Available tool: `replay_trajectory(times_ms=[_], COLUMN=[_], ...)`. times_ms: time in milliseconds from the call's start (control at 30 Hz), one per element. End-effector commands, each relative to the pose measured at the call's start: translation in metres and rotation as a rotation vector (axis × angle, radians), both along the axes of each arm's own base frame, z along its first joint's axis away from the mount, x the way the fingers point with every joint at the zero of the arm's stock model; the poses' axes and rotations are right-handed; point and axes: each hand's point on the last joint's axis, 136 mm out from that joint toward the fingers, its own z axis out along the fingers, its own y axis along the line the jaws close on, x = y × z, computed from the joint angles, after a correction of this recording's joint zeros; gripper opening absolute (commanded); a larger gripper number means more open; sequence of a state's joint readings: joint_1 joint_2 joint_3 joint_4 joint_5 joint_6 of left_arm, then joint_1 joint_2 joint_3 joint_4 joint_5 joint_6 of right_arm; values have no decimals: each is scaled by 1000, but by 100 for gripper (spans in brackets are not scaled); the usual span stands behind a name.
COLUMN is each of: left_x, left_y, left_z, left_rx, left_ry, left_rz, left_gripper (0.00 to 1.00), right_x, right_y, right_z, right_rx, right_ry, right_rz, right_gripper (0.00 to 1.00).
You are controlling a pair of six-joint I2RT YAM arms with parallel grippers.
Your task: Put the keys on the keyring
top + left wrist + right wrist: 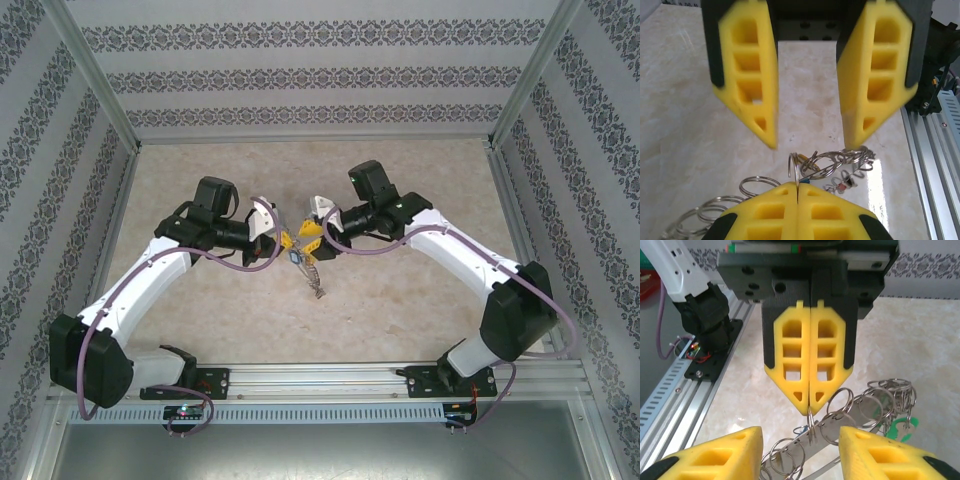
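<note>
Both fingers of the left gripper (810,407) pinch a split ring (811,422) at twelve o'clock from the partly open, empty right gripper (800,432), with the keys (900,431) trailing toward two o'clock.

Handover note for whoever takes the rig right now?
Left end effector: shut on a small ring.
Right end effector: open, straddling the bundle.
Things: linked rings and a green key are bunched at the left's grip, between the two arms.
Done: bundle gripped; keys threaded so far unclear.
Left: thread any remaining keys.
</note>
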State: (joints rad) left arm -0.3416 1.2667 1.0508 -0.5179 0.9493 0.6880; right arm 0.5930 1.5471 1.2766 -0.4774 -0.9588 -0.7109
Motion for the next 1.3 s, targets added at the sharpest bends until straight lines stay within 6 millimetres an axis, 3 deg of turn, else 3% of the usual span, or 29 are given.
replay_trajectory(times_ms=[0,567,733,933,1033,1267], left_x=[-7,-20,-20,-19,-18,-8], left_y=[-7,-12,-13,-15,-15,-11], left_z=[13,15,16,15,13,20], left_rx=[-27,-79,-87,-96,-101,-128], left_ry=[-32,16,23,35,39,53], left_rz=[-60,-144,-145,-148,-145,-83], left_gripper=[0,0,0,0,0,1], right_x=[-10,-10,-10,-8,-7,3], right_y=[1,7,10,15,16,13], right_z=[-11,-10,-12,-10,-12,-14], right_rx=[-57,-40,-45,-17,-12,20], right_ry=[-22,-54,-48,-44,-28,-22], right_rz=[53,66,74,73,71,-4], right_gripper=[40,33,18,13,0,0])
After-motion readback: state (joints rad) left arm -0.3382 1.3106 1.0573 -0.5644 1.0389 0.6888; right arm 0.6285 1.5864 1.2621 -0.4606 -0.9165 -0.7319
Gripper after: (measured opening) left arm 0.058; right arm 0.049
